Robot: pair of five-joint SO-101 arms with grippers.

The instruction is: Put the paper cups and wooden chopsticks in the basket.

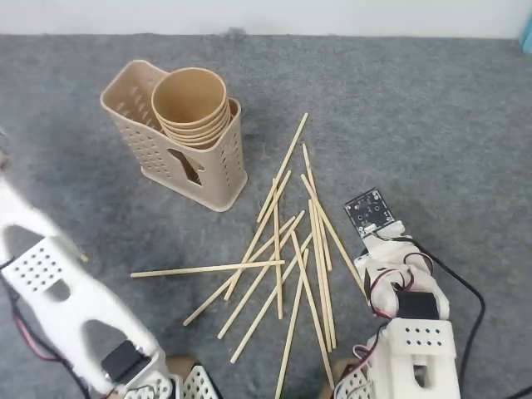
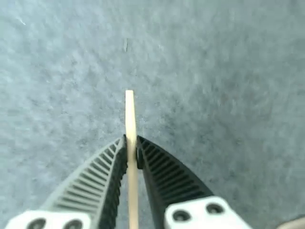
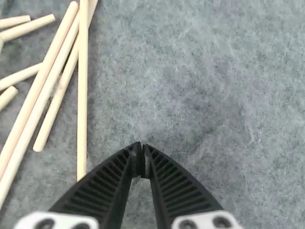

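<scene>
Left end effector (image 2: 131, 143) clenched on one wooden chopstick (image 2: 129, 114). The stick's long axis is in line with the end effector, it runs between the two fingers, and its blunt tip sticks out past the fingertips over bare grey table (image 2: 228, 71). The rest of the stick is in view between the fingers.

Right end effector (image 3: 142, 160) clenched on nothing, fingertips meeting just above the table, with loose chopsticks (image 3: 82, 86) just beside it, not touching.

High view: beige perforated basket (image 1: 220, 179) stands upright at far left. The nested stack of paper cups (image 1: 189, 98) sits inside it, in its right part, mouths up and leaning slightly.

The wooden chopsticks (image 1: 278, 249) lie flat on the table in a loose crossed pile at centre, between the basket and the right arm (image 1: 399, 291). Most long axes run near to far, many slanting from near-left to far-right, and several overlap. One stick (image 1: 208, 269) lies almost left to right at the pile's left edge, its left end pointing toward the left arm (image 1: 66, 299). The rightmost sticks reach just beside the right arm. All of the pile is outside the basket, well apart from it except the far tips, which come near its right wall
</scene>
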